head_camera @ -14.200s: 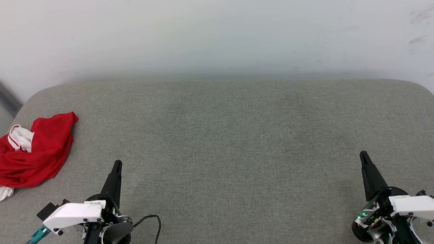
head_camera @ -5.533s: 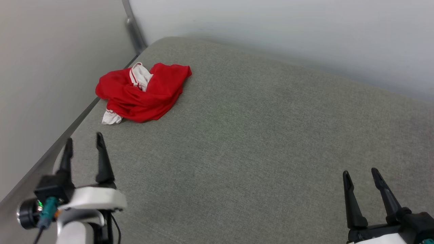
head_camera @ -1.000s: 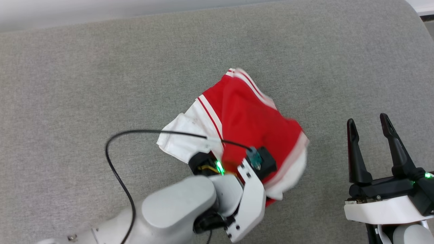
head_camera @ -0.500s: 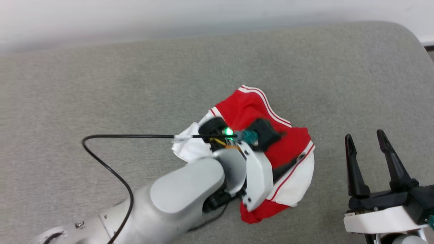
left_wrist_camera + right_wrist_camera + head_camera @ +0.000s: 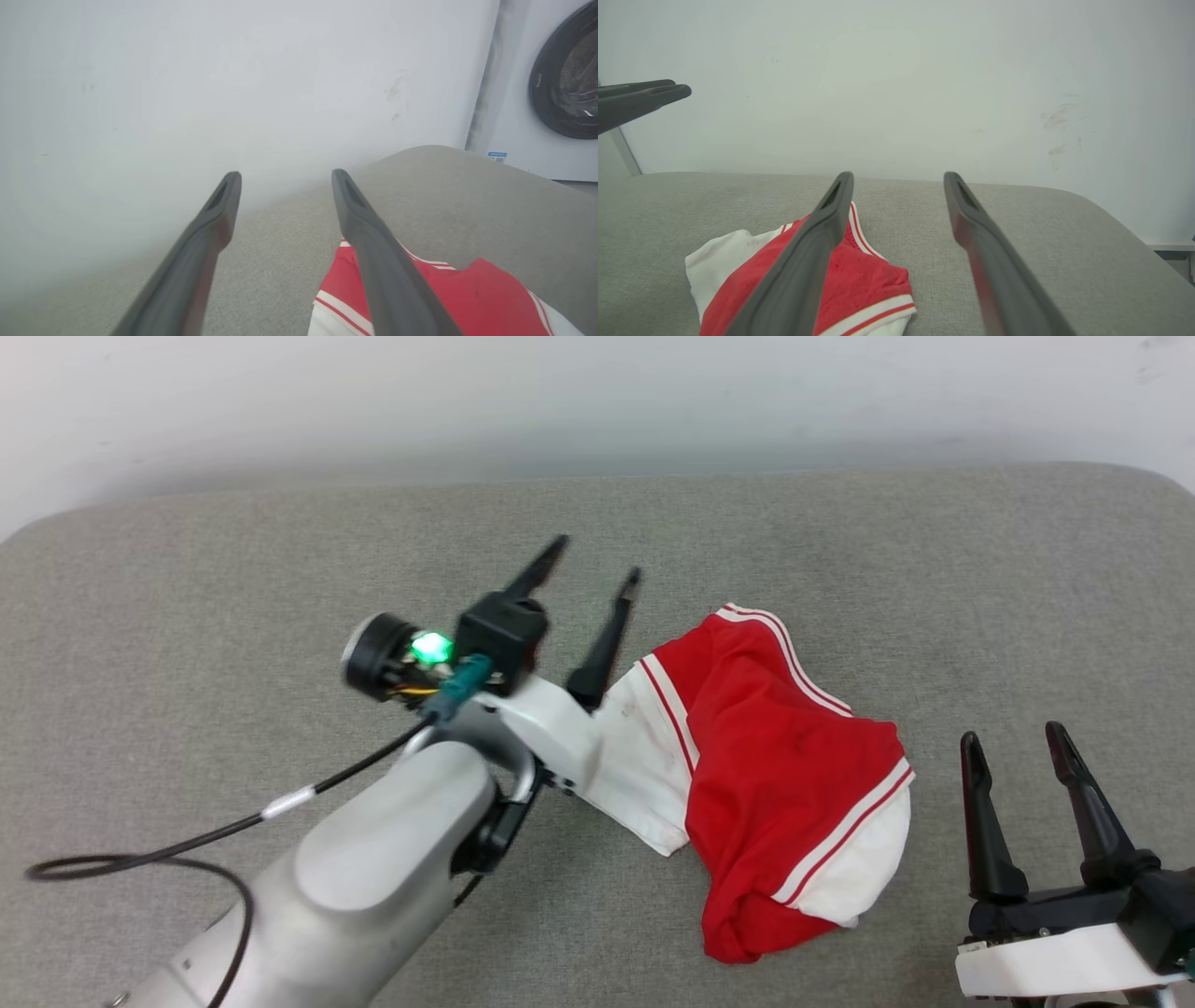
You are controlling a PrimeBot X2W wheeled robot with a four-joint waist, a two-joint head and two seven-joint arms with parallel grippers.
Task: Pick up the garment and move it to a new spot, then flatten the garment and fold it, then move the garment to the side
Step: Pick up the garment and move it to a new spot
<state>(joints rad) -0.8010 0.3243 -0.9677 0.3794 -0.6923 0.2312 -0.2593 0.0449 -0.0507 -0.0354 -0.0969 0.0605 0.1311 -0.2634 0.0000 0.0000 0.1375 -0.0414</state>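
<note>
The garment [image 5: 775,765], red with white sleeves and red-white striped trim, lies crumpled in a heap on the grey cushion [image 5: 233,569], right of the middle. My left gripper [image 5: 597,555] hangs open and empty above the cushion just left of the heap, fingers pointing toward the wall. In the left wrist view the garment [image 5: 467,294] lies under and beside the right finger of the left gripper [image 5: 285,175]. My right gripper [image 5: 1013,735] stands open and empty at the lower right, a short way right of the heap. In the right wrist view the garment [image 5: 873,284] lies behind the left finger of the right gripper [image 5: 899,176].
A pale wall [image 5: 597,401] runs along the cushion's far edge. A black cable [image 5: 168,849] loops from my left arm over the cushion at the lower left. A washing machine door [image 5: 565,74] stands beyond the cushion's right end.
My left gripper has let go of the garment, opened and lifted away to the left. The garment now lies loose on the cushion. The head camera has tilted up.
</note>
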